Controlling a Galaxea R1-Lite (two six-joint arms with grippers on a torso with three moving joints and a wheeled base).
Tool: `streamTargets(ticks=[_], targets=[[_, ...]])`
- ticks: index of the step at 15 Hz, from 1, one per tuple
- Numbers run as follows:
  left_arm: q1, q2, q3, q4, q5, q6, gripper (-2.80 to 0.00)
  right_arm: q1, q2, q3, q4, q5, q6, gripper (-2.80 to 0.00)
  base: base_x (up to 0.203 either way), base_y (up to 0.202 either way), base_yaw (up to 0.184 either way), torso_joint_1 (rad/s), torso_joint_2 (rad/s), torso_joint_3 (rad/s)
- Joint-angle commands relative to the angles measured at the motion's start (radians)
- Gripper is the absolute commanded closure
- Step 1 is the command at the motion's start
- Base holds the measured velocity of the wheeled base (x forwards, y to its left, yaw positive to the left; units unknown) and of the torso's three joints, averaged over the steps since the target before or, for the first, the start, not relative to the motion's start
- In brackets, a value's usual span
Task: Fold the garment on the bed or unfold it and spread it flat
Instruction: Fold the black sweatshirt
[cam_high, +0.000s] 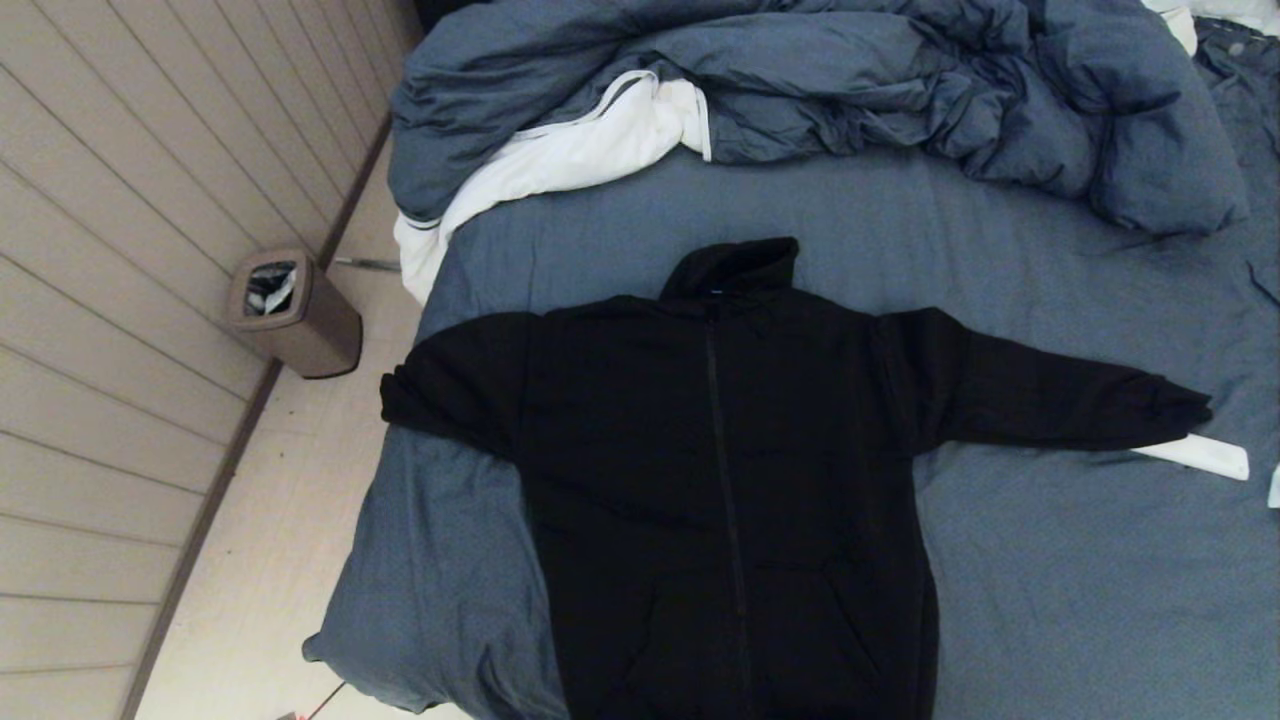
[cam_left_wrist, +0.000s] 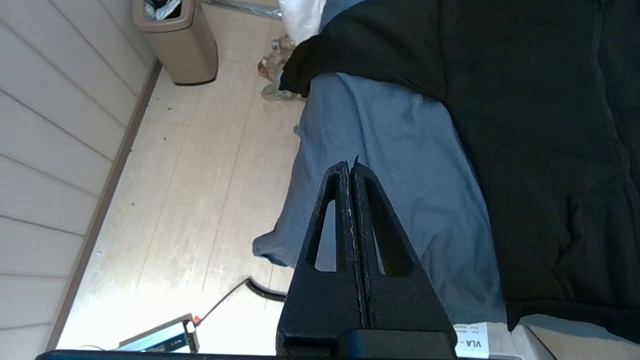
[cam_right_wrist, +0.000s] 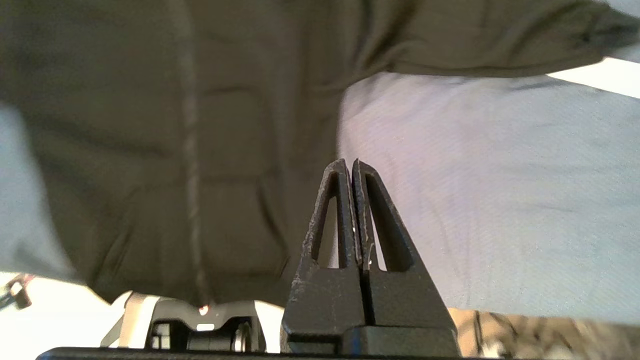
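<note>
Black zip-front hoodie (cam_high: 730, 470) laid face up and spread flat on the bed (cam_high: 1050, 560), its hem at the near edge, its hood (cam_high: 732, 268) pointing toward the rumpled navy-and-white duvet (cam_high: 800, 90) heaped along the far edge. One sleeve (cam_high: 455, 385) reaches the bed's left edge and its cuff hangs just over it; the other sleeve (cam_high: 1050, 395) stretches out toward the right side, its cuff lying by a white strip (cam_high: 1200, 455). The fabric reads as thick, matte knit — soft, limp and probably fairly light, likely to drape and drag rather than hold a shape, with little tendency to slip on the woven blue-grey sheet. Sensible holds, by this judgement, are the thicker margins: a cuff, a shoulder seam, or a hem corner beside the zipper (cam_high: 725, 450), where a pinch gathers one layer cleanly. Left gripper (cam_left_wrist: 351, 167) hangs over the bed's left edge with fingers pressed together, empty; right gripper (cam_right_wrist: 350, 164) hovers above the sheet beside the hoodie's body, fingers likewise together and holding nothing. A tan waste bin (cam_high: 290, 310) stands on the floor by the panelled wall.
</note>
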Motion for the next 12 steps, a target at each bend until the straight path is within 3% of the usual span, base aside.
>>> streamTargets(ticks=[1, 4, 7, 12], targets=[[0.000, 0.002, 0.000, 0.000, 0.001, -0.001, 0.00, -0.132, 0.403, -0.145, -0.031, 0.009, 0.008, 0.00, 0.000, 0.000, 0.000, 0.000, 0.00, 0.000], [0.001, 0.001, 0.000, 0.000, -0.001, 0.002, 0.00, -0.423, 0.777, -0.403, -0.069, 0.110, 0.015, 0.00, 0.000, 0.000, 0.000, 0.000, 0.00, 0.000], [0.001, 0.000, 0.000, 0.000, -0.001, 0.002, 0.00, -0.645, 1.091, -0.690, -0.092, 0.192, 0.015, 0.00, 0.000, 0.000, 0.000, 0.000, 0.00, 0.000], [0.000, 0.000, 0.000, -0.001, -0.001, 0.002, 0.00, -0.846, 1.400, -0.981, -0.109, 0.239, -0.021, 0.00, 0.000, 0.000, 0.000, 0.000, 0.00, 0.000]])
